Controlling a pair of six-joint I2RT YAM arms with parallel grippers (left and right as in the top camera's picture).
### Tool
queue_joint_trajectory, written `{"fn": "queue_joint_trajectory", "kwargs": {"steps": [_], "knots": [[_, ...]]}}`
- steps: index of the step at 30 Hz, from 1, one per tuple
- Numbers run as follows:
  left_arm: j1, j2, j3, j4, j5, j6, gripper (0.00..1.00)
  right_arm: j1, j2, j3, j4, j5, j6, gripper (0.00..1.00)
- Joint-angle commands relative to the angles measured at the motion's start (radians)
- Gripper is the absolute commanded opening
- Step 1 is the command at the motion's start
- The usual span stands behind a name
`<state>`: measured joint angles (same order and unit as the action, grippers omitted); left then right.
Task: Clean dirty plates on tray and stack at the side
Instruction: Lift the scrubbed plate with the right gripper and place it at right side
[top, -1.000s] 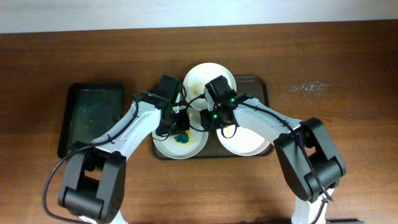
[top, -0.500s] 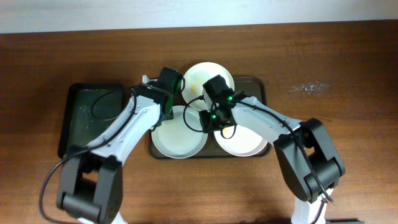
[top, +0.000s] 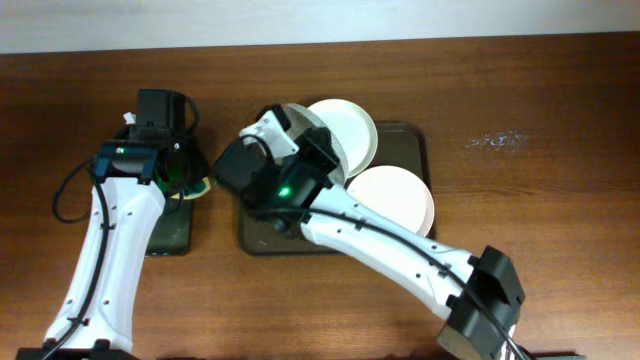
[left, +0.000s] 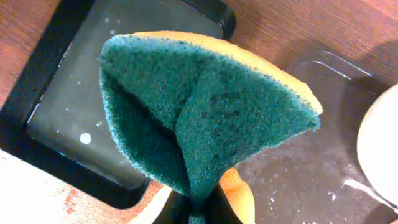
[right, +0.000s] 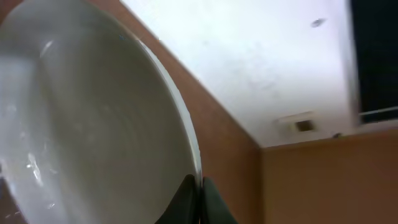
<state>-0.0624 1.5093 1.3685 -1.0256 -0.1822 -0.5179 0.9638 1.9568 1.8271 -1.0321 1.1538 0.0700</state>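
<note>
At the far left of the desk (top: 540, 230) sits a small black tray (left: 68, 106), its floor wet and dotted with droplets. The left pincer (left: 198, 208) hangs over this tray, closed tight on the lower end of a sponge (left: 199, 112). The sponge is folded down the middle, with its green scouring face towards the wrist camera and a yellow layer showing along the upper edge and down by the fingers. From overhead a bit of green and yellow peeks out beside the left wrist, above the black tray's right side. Further right, the right arm reaches across above the left half of the large brown tray (top: 418, 140). The right pincer (right: 198, 190) is narrowed on the rim of a white plate (right: 93, 124), one finger on each face. This plate is raised off the brown tray and steeply tilted, so the wrist camera looks along its pale, glossy inner surface towards the wall behind. Just right of it, a second plate (top: 350, 125) lies flat at the back of the brown tray, partly hidden by the arm and by the lifted plate. A third plate (top: 395, 195) lies flat in the tray's front right part, near the rim. Both look white from overhead, and any marks on them are too small to make out.
</note>
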Motion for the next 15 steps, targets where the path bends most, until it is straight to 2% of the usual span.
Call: {"fn": "queue_joint_trajectory", "kwargs": {"steps": [1, 3, 4, 5, 7, 8, 9, 10, 11, 12, 13, 14, 15], "knots": [[0.079, 0.002, 0.005, -0.006, 0.004, -0.005, 0.0, 0.007, -0.026, 0.024, -0.005, 0.113, -0.011, 0.04], [0.126, 0.002, 0.005, -0.016, 0.004, -0.005, 0.0, 0.005, -0.026, 0.024, -0.002, 0.099, -0.005, 0.04], [0.138, 0.002, 0.005, -0.016, 0.003, -0.005, 0.0, -0.003, -0.026, 0.024, 0.012, 0.032, 0.027, 0.04], [0.164, 0.002, 0.005, -0.016, 0.003, -0.005, 0.0, -0.033, -0.022, 0.024, 0.022, -0.15, 0.043, 0.04], [0.182, 0.002, 0.005, -0.017, 0.004, -0.005, 0.0, -0.09, -0.013, 0.023, -0.011, -0.534, -0.126, 0.04], [0.182, 0.002, 0.005, -0.019, 0.004, -0.005, 0.0, -0.102, -0.018, 0.025, -0.01, -0.512, -0.119, 0.04], [0.182, 0.002, 0.005, -0.024, 0.003, -0.005, 0.0, -0.1, -0.04, 0.034, 0.032, -0.361, -0.024, 0.04], [0.182, 0.002, 0.005, -0.024, 0.003, -0.005, 0.0, -0.095, -0.058, 0.038, 0.081, -0.296, 0.008, 0.04], [0.182, 0.002, 0.005, -0.024, 0.003, -0.005, 0.0, -0.095, -0.055, 0.035, 0.096, -0.4, -0.098, 0.04], [0.182, 0.002, 0.005, -0.024, 0.003, -0.005, 0.0, -0.1, -0.037, 0.019, 0.052, -0.638, -0.272, 0.04], [0.182, 0.002, 0.005, -0.024, 0.003, -0.005, 0.0, -0.105, -0.019, 0.005, 0.001, -0.821, -0.362, 0.04], [0.182, 0.002, 0.005, -0.024, 0.003, -0.005, 0.0, -0.114, 0.001, -0.011, -0.028, -0.921, -0.409, 0.04], [0.182, 0.002, 0.005, -0.025, 0.003, -0.005, 0.0, -0.145, 0.013, -0.021, -0.015, -0.929, -0.259, 0.04]]}}
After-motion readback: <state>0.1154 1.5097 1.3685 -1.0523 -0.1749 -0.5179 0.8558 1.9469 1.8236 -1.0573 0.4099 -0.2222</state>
